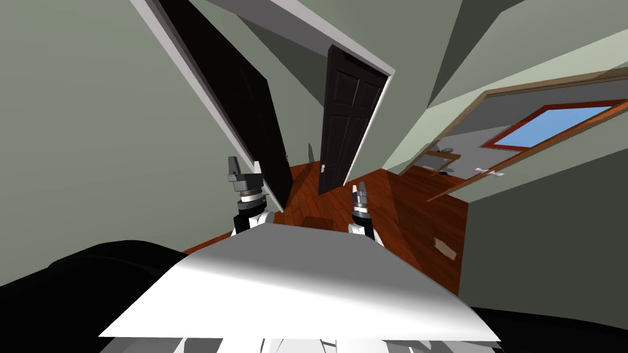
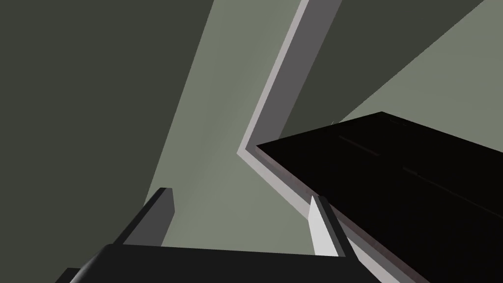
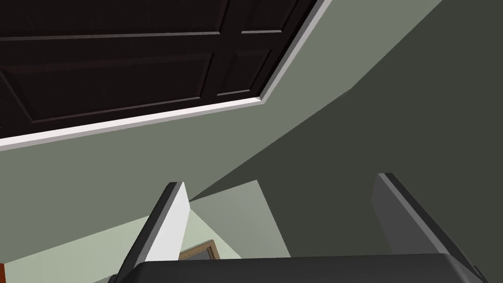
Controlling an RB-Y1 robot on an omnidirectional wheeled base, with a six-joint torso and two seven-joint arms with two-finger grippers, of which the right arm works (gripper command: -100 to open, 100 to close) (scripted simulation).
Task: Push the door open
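Observation:
A dark door (image 1: 245,110) hangs in a white frame (image 1: 202,92) on the grey-green wall at my left, its leaf swung away from the frame. My left gripper (image 1: 242,168) is raised close beside its lower edge. In the left wrist view this gripper (image 2: 243,216) is open, with the door's top edge (image 2: 393,172) standing out past one finger (image 2: 319,226). A second dark panelled door (image 1: 346,116) with a small handle (image 1: 323,168) stands ahead. My right gripper (image 1: 360,193) is held below it; in the right wrist view it (image 3: 282,211) is open, apart from the panelled door (image 3: 123,64).
Red-brown wooden floor (image 1: 392,208) runs ahead and to the right. A wood-framed doorway (image 1: 484,153) with a lever handle (image 1: 490,173) stands at the right, a blue window in the room beyond. A small brown piece (image 1: 444,248) lies on the floor. A black area (image 1: 73,288) lies low left.

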